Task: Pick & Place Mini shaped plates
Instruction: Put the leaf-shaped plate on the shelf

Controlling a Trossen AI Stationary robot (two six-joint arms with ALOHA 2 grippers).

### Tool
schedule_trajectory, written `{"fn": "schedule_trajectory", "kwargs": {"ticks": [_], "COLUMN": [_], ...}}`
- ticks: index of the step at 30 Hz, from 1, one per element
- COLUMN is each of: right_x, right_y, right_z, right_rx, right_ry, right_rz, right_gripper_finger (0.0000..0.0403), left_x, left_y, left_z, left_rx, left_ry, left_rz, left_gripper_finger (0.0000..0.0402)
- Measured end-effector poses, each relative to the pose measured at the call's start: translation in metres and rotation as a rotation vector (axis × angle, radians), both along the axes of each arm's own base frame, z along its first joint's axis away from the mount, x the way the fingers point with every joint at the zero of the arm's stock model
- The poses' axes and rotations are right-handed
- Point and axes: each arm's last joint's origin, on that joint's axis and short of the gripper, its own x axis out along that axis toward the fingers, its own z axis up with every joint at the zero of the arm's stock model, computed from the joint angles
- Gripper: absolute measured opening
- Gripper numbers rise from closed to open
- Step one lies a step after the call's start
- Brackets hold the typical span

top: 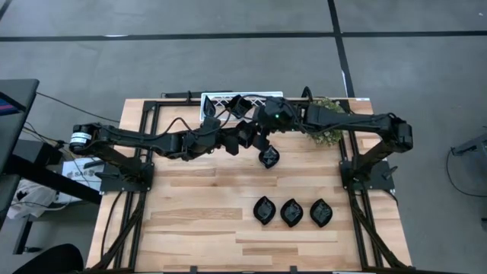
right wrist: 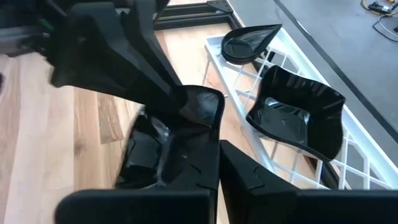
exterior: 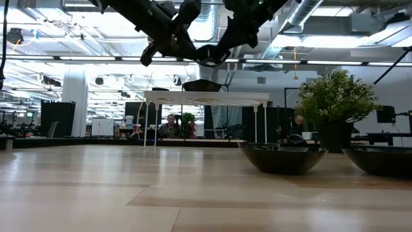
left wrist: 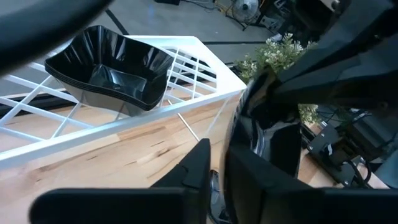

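Held up in the air just beside the white lattice tray (top: pixel 217 101), toward the table's middle: one glossy black mini plate (top: pixel 268 157), clear of the table (top: pixel 198 221). Pinched at its rim by the right gripper (top: pixel 266 144), fingers closed on it. Met there by the left gripper (top: pixel 245 138), tip to tip with the right one, fingers parted by a narrow gap and lying right against the same plate; no firm hold visible on that side. Both raised well above the tray's top, as seen from table height.

On the tray: a black square dish with a wavy rim (left wrist: pixel 112 68), resting on the lattice, and a slim teardrop plate (right wrist: pixel 249 40) at the tray's end just beyond it.

Well away from the tray, toward the table's opposite edge: three more leaf-shaped plates (top: pixel 291 212), side by side in a row, close together yet apart. Flat on the wood, hollows up.

Just beside the tray, at the end nearer the right arm's base: a green potted plant (top: pixel 327 129), partly covered by the right arm.

Far behind the tray, off in the room: people sitting at desks (exterior: pixel 170 125).
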Motion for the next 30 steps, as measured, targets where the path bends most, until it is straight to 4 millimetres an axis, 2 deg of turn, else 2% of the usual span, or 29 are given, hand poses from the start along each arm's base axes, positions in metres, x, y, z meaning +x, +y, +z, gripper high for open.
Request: {"fn": "schedule_trajectory", "kwargs": {"ticks": [8,14,20,24,30], "right_x": [-0.002,-0.006,-0.012,-0.02,-0.045], "right_y": [0.0,-0.005,-0.019,-0.037,-0.073], "right_z": [-0.003,-0.005,0.001,0.014,0.028], "right_rx": [0.007,0.013,0.019,0.034,0.095], "right_ry": [0.035,0.07,0.088,0.093,0.124], "right_rz": [-0.001,-0.022,-0.07,-0.138,-0.287], "right_gripper_finger": [0.0001,0.0,0.0,0.0,0.0], "left_x": [-0.004,-0.016,-0.029,-0.034,-0.041], "left_y": [0.0,0.0,-0.001,-0.001,-0.002], "left_z": [0.007,0.033,0.053,0.047,0.025], "left_rx": [0.002,0.052,0.077,0.072,0.016], "left_ry": [0.001,-0.049,-0.087,-0.076,-0.052], "left_rz": [-0.02,-0.043,-0.055,-0.055,-0.029], "left_gripper_finger": [0.0121,0.0161,0.0172,0.0172,0.0173]}}
